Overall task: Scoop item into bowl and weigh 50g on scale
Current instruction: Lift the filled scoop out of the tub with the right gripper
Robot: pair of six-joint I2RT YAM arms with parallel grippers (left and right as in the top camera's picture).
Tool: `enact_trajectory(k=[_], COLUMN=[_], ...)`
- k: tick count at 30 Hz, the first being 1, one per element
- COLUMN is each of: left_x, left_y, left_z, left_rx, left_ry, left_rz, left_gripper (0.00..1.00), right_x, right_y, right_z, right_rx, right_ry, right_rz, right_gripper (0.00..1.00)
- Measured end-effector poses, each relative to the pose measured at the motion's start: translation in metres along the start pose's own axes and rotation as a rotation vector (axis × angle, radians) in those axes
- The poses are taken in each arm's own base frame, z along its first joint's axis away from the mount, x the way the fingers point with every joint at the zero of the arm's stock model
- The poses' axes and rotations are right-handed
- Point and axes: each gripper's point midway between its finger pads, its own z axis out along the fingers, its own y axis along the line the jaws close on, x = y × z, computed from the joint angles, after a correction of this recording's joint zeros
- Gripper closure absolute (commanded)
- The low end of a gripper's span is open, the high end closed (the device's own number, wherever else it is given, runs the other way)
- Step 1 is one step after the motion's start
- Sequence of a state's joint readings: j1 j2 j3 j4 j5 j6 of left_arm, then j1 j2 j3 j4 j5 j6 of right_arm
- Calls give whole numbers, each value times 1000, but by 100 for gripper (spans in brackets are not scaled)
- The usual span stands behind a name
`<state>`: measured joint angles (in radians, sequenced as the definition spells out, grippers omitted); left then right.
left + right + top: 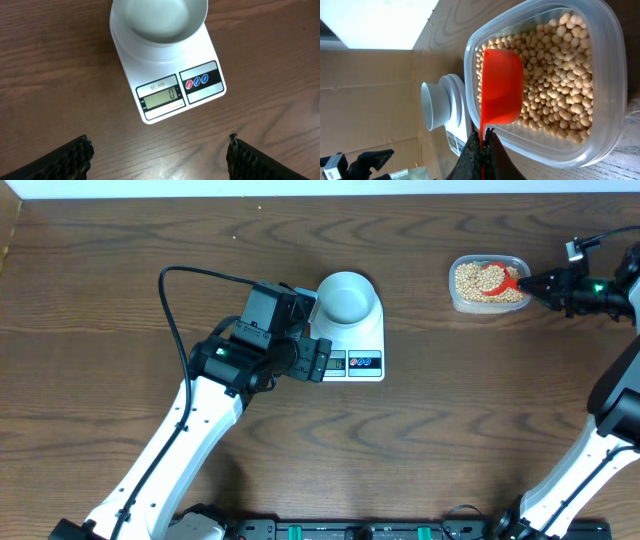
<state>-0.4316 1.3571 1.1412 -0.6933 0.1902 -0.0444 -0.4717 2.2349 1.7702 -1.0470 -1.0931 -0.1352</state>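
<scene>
The white bowl point(348, 297) stands on the white scale point(372, 338) and is bare inside point(159, 20). The scale's display point(160, 97) reads 0. My left gripper point(318, 361) hovers open just in front of the scale, holding nothing; its fingers point(75, 157) stand wide apart over bare wood. At the far right, my right gripper point(538, 284) is shut on the handle of a red scoop point(502, 85). The scoop's cup lies in the tan beans point(560, 90) that fill a clear plastic tub point(615, 100).
The tub point(455, 292) sits at the back right, well apart from the scale. A black cable point(175, 300) loops off the left arm to the left of the scale. The table's back edge runs just behind the bowl and the tub.
</scene>
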Motion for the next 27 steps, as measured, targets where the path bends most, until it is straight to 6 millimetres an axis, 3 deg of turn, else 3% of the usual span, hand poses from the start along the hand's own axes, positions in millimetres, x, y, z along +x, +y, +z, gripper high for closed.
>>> enact_trajectory(k=[18,27], left_x=[0,0], left_y=[0,0], left_z=[0,0], left_rx=[0,0], left_ry=[0,0], left_rz=[0,0], left_gripper=[12,12], right_x=[0,0], right_y=[4,18], right_z=[-27,-34], right_rx=[-96,-187], right_ry=[-48,-74], right_rz=[3,-25], right_gripper=[99,99])
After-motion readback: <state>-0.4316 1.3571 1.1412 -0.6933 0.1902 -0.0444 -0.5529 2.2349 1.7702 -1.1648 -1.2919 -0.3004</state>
